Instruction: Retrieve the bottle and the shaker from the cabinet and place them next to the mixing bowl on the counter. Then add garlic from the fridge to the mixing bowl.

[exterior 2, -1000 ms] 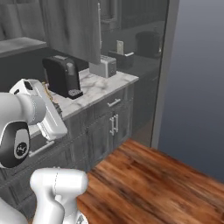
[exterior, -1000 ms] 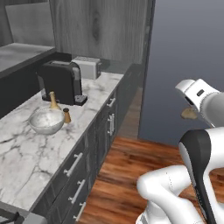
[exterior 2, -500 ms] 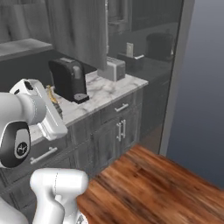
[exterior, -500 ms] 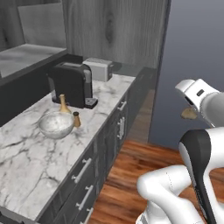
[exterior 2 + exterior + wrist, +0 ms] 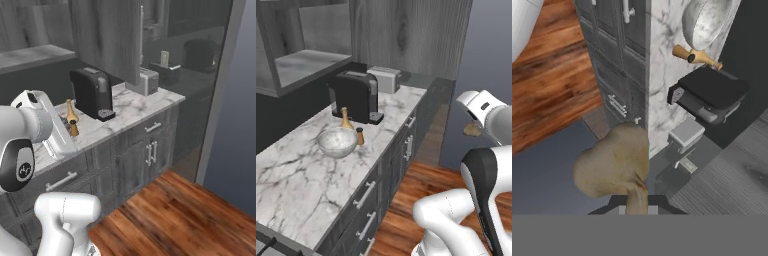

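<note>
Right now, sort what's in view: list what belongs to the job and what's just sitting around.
Job:
- garlic, held in the shut fingers
- mixing bowl
- bottle, beside the bowl
- shaker, beside the bowl
- counter
- cabinet, its shelf bare

Lying about:
- black coffee machine
- toaster

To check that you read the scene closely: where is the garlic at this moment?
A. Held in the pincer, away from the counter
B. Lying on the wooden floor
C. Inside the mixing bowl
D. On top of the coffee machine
A: the garlic sits clamped in the shut pincer, out over the floor, while the mixing bowl stands on the counter beside the bottle and the shaker.
</note>
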Available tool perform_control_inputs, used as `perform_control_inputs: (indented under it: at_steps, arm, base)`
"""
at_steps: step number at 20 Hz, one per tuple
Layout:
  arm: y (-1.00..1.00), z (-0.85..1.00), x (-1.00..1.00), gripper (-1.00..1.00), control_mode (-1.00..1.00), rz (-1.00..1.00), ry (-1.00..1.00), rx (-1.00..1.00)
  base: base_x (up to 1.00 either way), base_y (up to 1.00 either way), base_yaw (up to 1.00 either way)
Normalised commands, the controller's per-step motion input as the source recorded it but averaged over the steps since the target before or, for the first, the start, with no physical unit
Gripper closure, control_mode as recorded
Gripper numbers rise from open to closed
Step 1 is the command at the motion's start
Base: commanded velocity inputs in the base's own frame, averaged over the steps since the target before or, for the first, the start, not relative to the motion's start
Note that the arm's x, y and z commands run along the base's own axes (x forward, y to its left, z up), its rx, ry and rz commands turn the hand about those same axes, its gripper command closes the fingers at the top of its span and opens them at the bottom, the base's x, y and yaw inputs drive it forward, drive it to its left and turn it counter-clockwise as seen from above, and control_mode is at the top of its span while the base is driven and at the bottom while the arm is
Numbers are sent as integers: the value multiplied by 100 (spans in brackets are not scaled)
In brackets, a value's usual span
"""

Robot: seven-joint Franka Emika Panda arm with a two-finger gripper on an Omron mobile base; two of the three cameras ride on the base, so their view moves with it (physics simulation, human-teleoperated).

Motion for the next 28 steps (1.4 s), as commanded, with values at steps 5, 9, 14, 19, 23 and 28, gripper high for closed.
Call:
perform_control_inputs:
  at_steps: [5,9,14,19,23,28]
  arm:
    - [0,0,0,100,100,0,0,0]
    - [0,0,0,100,100,0,0,0]
    - [0,0,0,100,100,0,0,0]
    - [0,0,0,100,100,0,0,0]
    - [0,0,0,100,100,0,0,0]
    - [0,0,0,100,100,0,0,0]
  base:
    - [31,26,16]
    - [35,16,18]
    - [32,5,19]
    - [29,0,19]
    - [31,0,20]
    - [37,0,23]
